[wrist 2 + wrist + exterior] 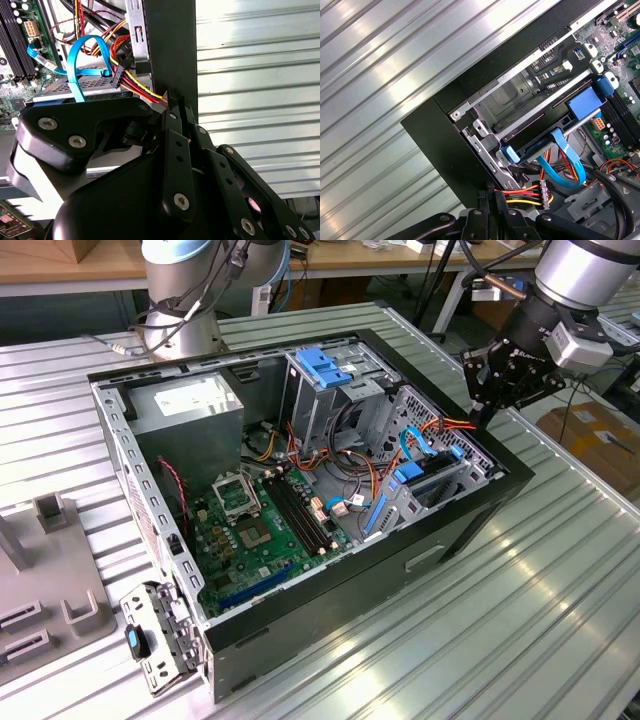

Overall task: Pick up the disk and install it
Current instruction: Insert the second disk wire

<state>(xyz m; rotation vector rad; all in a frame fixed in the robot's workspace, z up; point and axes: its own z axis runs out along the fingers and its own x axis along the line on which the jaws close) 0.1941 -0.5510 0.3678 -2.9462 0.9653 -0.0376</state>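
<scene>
the disk (432, 483) sits in the bay of the open computer case (470, 515), cables attached; the gripper (487, 412) hovers just above the case edge, jaws together, holding some cables.

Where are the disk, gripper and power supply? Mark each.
disk (100, 84): second wrist view, perforated grey top.
gripper (487, 414): exterior view, lower tip.
power supply (190, 405): exterior view, stickered face.

We see ribbed metal table (520, 600) spanning frame; open black computer case (300, 490) lying at centre, grey fixture blocks (50, 570) at left edge, robot base (180, 320) upper left.
</scene>
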